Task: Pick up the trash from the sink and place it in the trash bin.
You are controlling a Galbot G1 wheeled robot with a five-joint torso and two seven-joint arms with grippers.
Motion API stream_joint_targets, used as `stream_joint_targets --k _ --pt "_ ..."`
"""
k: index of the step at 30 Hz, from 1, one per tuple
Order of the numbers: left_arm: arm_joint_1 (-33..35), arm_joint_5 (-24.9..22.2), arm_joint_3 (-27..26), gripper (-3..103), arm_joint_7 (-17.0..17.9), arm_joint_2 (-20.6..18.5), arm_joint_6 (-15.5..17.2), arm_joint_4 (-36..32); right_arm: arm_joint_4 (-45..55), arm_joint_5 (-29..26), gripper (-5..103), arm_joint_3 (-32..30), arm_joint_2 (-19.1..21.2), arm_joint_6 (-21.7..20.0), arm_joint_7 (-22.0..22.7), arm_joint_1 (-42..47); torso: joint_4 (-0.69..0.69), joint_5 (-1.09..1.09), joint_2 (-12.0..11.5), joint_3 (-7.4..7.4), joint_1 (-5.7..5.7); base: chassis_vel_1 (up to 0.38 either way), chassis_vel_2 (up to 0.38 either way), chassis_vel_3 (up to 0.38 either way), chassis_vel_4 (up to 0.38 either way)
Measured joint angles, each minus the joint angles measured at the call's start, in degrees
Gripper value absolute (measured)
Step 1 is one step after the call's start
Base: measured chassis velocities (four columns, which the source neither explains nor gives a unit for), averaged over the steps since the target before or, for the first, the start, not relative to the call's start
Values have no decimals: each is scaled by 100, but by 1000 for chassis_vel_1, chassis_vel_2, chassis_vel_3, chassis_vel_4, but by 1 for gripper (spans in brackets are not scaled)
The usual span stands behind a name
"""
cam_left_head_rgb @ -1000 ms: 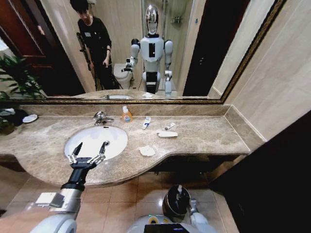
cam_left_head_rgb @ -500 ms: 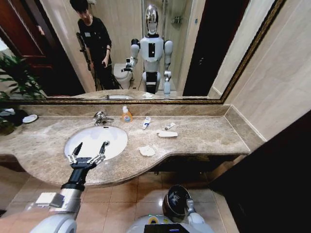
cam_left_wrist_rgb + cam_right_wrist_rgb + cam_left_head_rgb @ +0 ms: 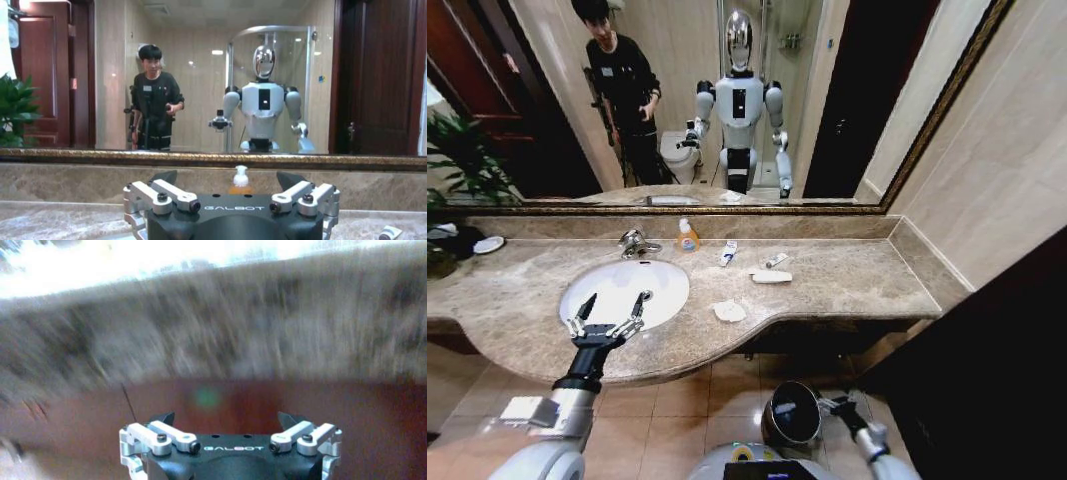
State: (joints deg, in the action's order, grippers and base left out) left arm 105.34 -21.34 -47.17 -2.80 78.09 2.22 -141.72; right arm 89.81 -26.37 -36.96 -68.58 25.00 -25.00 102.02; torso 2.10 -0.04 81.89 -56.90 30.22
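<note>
Your left gripper [image 3: 611, 309] hung spread and empty over the sink [image 3: 577, 285]; trash [image 3: 729, 311] lay beyond it, unbinned.

A bathroom, of the hotel or home kind.

A white oval sink [image 3: 625, 290] with a chrome tap [image 3: 634, 242] is set in a beige-brown marble table [image 3: 847, 280], under a wide gilt-framed mirror [image 3: 727, 100]. The mirror reflects a toilet [image 3: 677, 155] and a glass shower enclosure [image 3: 270, 85]. A pump soap bottle [image 3: 687, 237] stands by the tap, a small round trash bin [image 3: 791, 414] sits on the tiled floor [image 3: 687, 410], and dark wooden doors [image 3: 47, 75] flank the room.
</note>
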Motion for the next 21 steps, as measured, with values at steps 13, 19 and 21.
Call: stream_joint_targets --k 13,19,21 --pt "0 0 -1 100 0 0 0 -1 3045 196 100 -663 -334 -1339 848 -196 0 4 0 0 0 0 0 0 0" --pt "0 0 -1 100 0 0 0 -1 2123 -328 100 -409 339 -2046 -189 -1782 5 6 -1 -1 1 0 0 0 0" --pt "0 0 -1 100 0 0 0 -1 1586 -300 100 -304 526 -2142 -794 -2317 3 6 -2 -2 2 0 0 0 0"
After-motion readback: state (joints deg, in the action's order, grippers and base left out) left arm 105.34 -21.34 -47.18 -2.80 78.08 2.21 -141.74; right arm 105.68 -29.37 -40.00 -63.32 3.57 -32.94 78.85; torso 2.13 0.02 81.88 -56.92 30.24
